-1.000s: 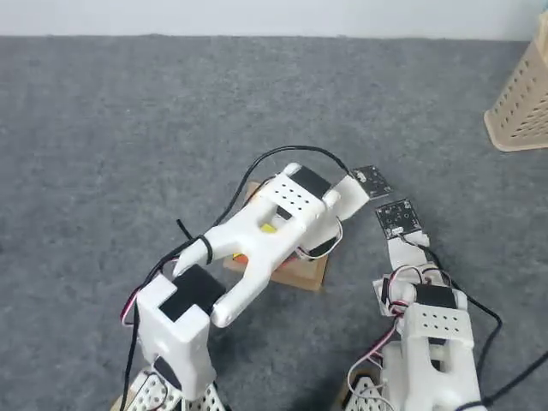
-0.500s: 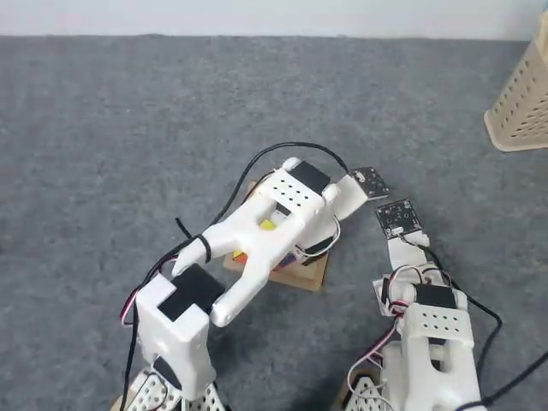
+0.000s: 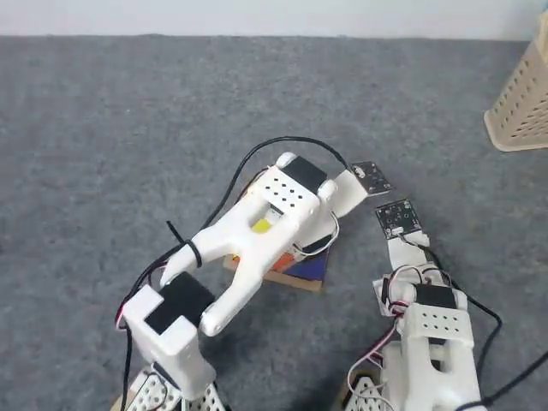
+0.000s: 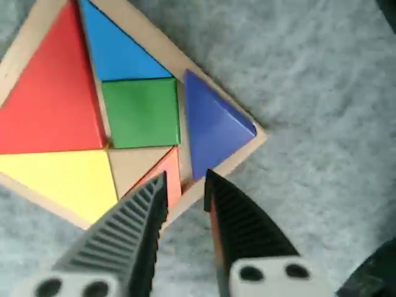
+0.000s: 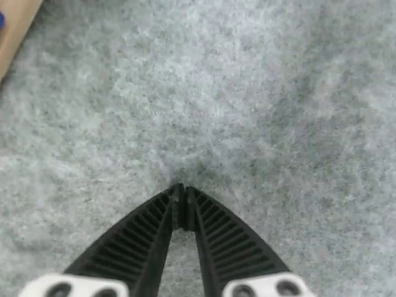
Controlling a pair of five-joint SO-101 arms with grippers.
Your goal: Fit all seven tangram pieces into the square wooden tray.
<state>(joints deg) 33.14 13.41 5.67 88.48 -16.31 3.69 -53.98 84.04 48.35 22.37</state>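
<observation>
The square wooden tray [image 4: 257, 137] lies on grey carpet and holds a large red triangle [image 4: 52, 105], a blue triangle [image 4: 120, 52], a green square [image 4: 142, 111], a yellow triangle [image 4: 68, 179] and a dark blue triangle [image 4: 213, 124] by one corner. An orange piece [image 4: 170, 176] shows beside a bare wooden patch [image 4: 136, 168]. My left gripper [image 4: 185, 179] hovers above that edge, open and holding nothing. In the high view the left arm [image 3: 287, 201] covers most of the tray [image 3: 287, 277]. My right gripper [image 5: 179, 190] is shut over bare carpet.
A beige perforated basket [image 3: 522, 94] stands at the far right edge. The right arm [image 3: 428, 321] rests near the front, right of the tray. A tray corner [image 5: 12, 25] shows at the right wrist view's edge. Open carpet lies behind and left of the tray.
The left arm has drawn back and to the left, and the dark blue triangle now lies at the tray's near right corner. The right arm has not moved.
</observation>
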